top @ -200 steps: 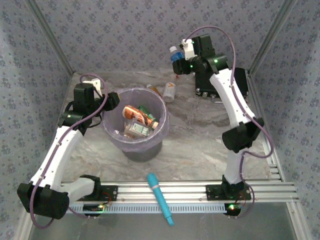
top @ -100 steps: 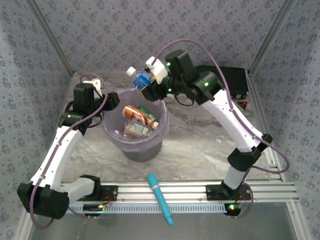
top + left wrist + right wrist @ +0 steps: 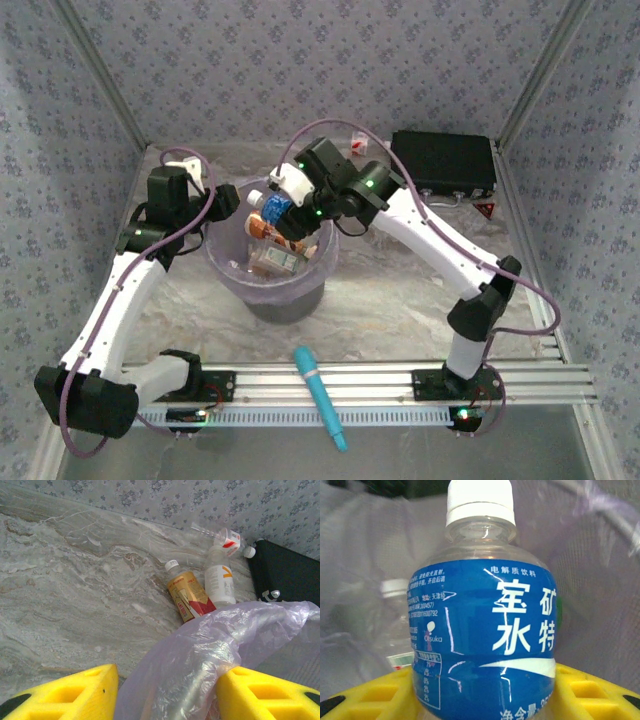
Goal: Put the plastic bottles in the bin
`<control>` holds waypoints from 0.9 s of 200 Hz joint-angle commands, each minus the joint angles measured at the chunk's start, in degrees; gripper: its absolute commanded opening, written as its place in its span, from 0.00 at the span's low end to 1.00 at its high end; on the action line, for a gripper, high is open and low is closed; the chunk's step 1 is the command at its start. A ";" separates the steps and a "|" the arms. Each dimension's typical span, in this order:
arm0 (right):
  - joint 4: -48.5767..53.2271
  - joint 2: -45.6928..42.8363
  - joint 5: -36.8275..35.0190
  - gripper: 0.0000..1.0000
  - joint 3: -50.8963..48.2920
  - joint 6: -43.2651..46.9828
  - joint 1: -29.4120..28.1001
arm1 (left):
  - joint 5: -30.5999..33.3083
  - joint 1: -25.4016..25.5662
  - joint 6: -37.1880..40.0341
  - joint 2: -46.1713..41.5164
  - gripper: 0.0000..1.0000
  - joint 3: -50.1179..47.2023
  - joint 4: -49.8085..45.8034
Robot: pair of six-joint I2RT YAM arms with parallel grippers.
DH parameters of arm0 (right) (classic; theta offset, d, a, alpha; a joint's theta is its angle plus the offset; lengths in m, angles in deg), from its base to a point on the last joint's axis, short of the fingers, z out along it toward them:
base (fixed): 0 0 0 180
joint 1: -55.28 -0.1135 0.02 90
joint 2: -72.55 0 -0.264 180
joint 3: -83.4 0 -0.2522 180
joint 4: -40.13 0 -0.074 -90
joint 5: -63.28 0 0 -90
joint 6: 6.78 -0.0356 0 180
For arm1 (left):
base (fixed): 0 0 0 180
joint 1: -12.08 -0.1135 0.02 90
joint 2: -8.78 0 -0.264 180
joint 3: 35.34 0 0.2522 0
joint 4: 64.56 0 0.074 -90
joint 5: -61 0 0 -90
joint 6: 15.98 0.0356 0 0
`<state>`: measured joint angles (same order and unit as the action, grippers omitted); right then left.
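Right gripper (image 3: pixel 482 697): clamped on a small clear plastic bottle with a blue label and white cap (image 3: pixel 480 625), held over the mouth of the round translucent pale-lilac bin (image 3: pixel 320 270).
Left gripper (image 3: pixel 167 680): open at the bin's left rim.
Done: several bottles (image 3: pixel 272 250) lie inside the bin.
Left: drop this 1, then 3 on the table beyond the bin: gold-and-red-labelled bottle (image 3: pixel 187 597), white bottle with orange mark (image 3: pixel 220 580), clear bottle with red-and-white label (image 3: pixel 222 536).
Progress: judged well past half.
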<state>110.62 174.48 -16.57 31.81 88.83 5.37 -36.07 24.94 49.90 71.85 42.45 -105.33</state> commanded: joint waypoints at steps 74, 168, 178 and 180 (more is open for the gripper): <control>-2.99 6.84 -11.31 0.64 -6.54 -2.63 -1.06 | 0.43 -0.13 -0.49 -0.50 0.54 -0.29 0.54; -8.08 -0.04 -6.40 0.91 0.57 -0.75 -0.87 | 0.47 -0.14 -0.49 -0.40 0.54 -0.49 0.68; -9.07 -1.08 -6.70 0.93 0.66 -0.70 -0.73 | 0.46 -0.14 -0.49 -0.40 0.54 -0.40 0.62; -9.33 -1.24 -6.83 0.94 0.66 -0.69 -0.72 | 0.47 -0.17 -0.49 -0.34 0.54 -0.42 0.59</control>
<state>103.64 178.28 -22.99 29.76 87.58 4.15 -37.12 24.96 49.90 71.83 42.37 -105.11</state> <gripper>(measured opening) 0.916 0.537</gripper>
